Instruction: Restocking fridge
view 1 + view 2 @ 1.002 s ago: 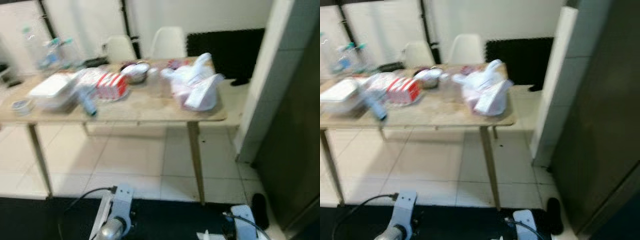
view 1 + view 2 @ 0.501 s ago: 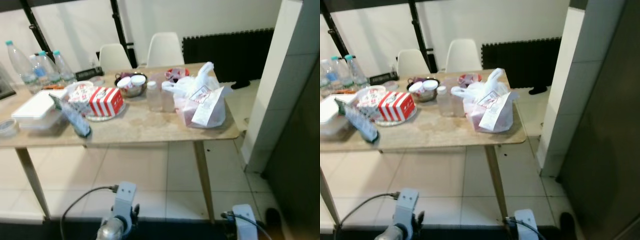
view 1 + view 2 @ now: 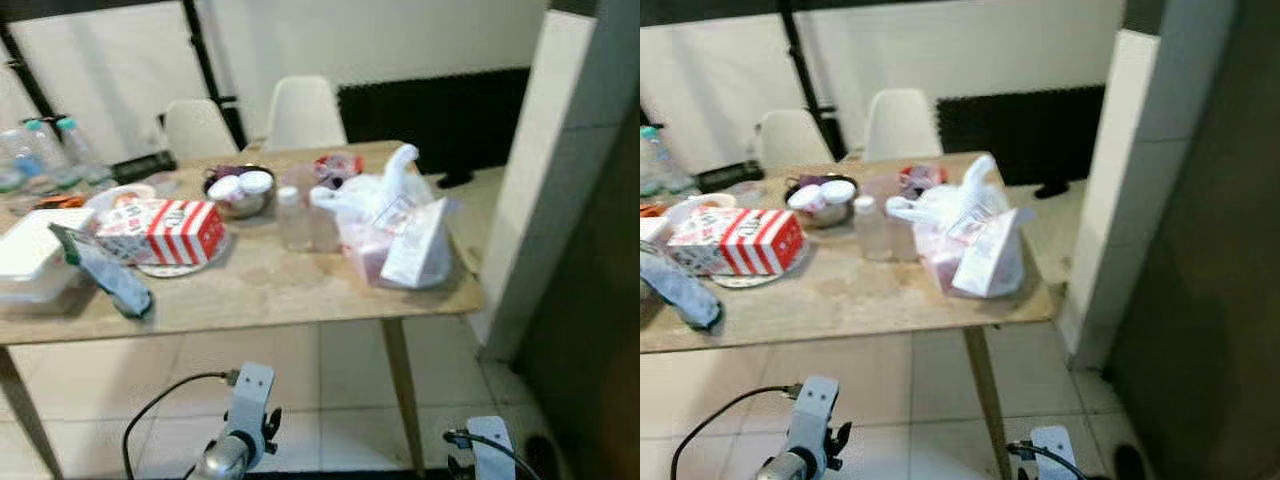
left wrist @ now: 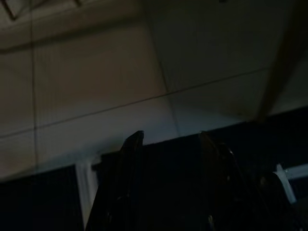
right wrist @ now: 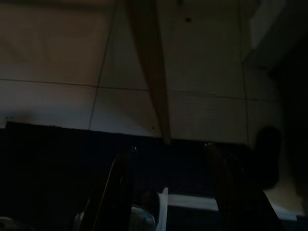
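Note:
A wooden table point(image 3: 262, 292) stands ahead with food on it. A knotted white plastic bag point(image 3: 396, 228) sits near its right end. Beside it are two clear jars point(image 3: 296, 220), a metal bowl point(image 3: 238, 196) with small lidded tubs, and a red-and-white striped box point(image 3: 166, 231) on a plate. Farther left lie a grey-blue pouch point(image 3: 106, 281), a white foam container point(image 3: 28, 262) and water bottles point(image 3: 52, 156). Both arms hang low over the floor. My left gripper point(image 4: 171, 137) and right gripper point(image 5: 168, 151) are open with nothing between the fingers.
Two white chairs point(image 3: 304, 111) stand behind the table. A white pillar point(image 3: 540, 180) and a tall dark panel point(image 3: 600, 300) close off the right side. The table leg point(image 3: 401, 392) rises from pale floor tiles, and a black mat point(image 4: 163, 192) lies under the grippers.
The camera has moved nearer the table and the picture has shifted. The things on the table lie as before. Both arms still hang low.

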{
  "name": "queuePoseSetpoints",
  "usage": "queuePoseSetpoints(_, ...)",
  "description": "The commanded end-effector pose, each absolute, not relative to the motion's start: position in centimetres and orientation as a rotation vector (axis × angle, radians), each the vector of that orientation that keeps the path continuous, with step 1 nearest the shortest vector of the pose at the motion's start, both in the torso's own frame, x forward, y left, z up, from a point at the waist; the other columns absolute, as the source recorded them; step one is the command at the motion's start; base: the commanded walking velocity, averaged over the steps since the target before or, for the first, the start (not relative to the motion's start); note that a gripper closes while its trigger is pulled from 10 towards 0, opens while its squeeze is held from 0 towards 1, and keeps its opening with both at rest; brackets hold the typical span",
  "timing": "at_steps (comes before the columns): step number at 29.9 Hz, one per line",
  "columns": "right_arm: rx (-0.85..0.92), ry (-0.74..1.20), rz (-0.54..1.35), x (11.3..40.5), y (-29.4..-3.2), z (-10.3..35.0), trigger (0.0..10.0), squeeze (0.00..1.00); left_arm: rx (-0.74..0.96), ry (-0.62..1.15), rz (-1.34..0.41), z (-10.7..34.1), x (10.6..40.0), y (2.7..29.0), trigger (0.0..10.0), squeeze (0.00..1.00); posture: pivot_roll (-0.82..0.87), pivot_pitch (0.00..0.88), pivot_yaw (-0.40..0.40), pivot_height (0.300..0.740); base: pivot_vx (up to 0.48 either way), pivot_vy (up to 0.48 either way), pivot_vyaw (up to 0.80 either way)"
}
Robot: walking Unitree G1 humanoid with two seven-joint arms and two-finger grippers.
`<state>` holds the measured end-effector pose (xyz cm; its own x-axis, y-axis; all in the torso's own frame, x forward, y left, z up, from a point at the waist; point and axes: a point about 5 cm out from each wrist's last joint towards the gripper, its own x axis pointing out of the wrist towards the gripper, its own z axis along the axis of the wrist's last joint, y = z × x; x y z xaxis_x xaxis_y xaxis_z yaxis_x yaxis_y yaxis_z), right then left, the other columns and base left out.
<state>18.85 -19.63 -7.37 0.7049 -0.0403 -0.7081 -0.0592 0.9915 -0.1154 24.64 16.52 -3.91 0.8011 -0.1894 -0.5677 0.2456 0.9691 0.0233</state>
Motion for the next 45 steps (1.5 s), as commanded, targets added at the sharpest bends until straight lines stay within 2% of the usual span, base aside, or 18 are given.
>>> queuePoseSetpoints(1, -0.133, 0.795, 0.017, 18.5, -19.4, -7.6, 10.0, 0.00, 0.108, 0.628, -0.229, -4.4, 24.0, 17.0, 10.0, 0.00, -0.06, 0.000, 0.099, 0.726, 0.000, 0.000, 0.00)
queuePoseSetpoints(8, -0.138, 0.801, 0.010, 18.3, -19.6, -7.6, 10.0, 0.00, 0.143, 0.704, -0.228, -5.6, 22.2, 17.9, 10.0, 0.00, -0.07, 0.002, 0.098, 0.726, 0.000, 0.000, 0.00)
queuePoseSetpoints(15, -0.137, 0.804, 0.006, 18.1, -19.7, -7.7, 10.0, 0.00, 0.119, 0.710, -0.201, -5.7, 22.1, 18.1, 10.0, 0.00, -0.06, 0.012, 0.091, 0.726, 0.000, 0.000, 0.00)
queuePoseSetpoints(30, -0.132, 0.794, 0.008, 18.5, -19.5, -7.5, 10.0, 0.00, 0.116, 0.696, -0.211, -5.3, 22.9, 17.3, 10.0, 0.00, -0.06, 0.029, 0.094, 0.726, 0.000, 0.413, 0.00)
queuePoseSetpoints(33, -0.132, 0.794, 0.007, 18.5, -19.6, -7.5, 10.0, 0.00, 0.144, 0.699, -0.231, -5.2, 23.1, 17.2, 10.0, 0.00, -0.06, 0.033, 0.094, 0.726, 0.000, 0.000, 0.00)
queuePoseSetpoints(45, -0.126, 0.796, -0.001, 18.4, -19.6, -7.6, 10.0, 0.00, 0.165, 0.701, -0.235, -5.0, 23.6, 17.1, 10.0, 0.00, -0.06, 0.034, 0.102, 0.726, 0.000, -0.399, 0.00)
